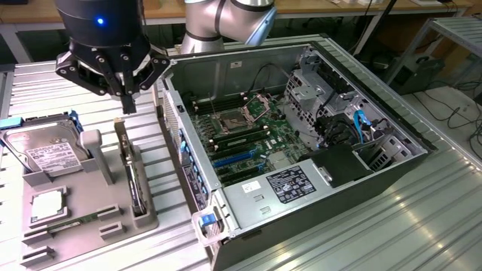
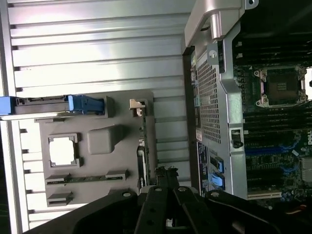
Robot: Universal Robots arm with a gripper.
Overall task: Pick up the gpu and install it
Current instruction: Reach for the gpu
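The gpu [image 1: 134, 172] is a thin green card standing on edge in a slot of the grey holder tray [image 1: 90, 226], its pale metal bracket at the far end. My gripper [image 1: 128, 107] hangs well above the card. Its two dark fingers are shut together, point down and hold nothing. In the wrist view the gpu [image 2: 142, 151] shows edge-on along the tray's side nearest the computer case. My gripper [image 2: 165, 178] sits over the card, apart from it.
The open computer case [image 1: 376, 169] lies beside the tray, with its motherboard [image 1: 241, 132] and blue card slots [image 1: 235, 159] exposed. The tray also holds a hard drive [image 1: 42, 149] in a blue caddy, a processor chip [image 1: 47, 204] and a memory stick [image 1: 71, 221].
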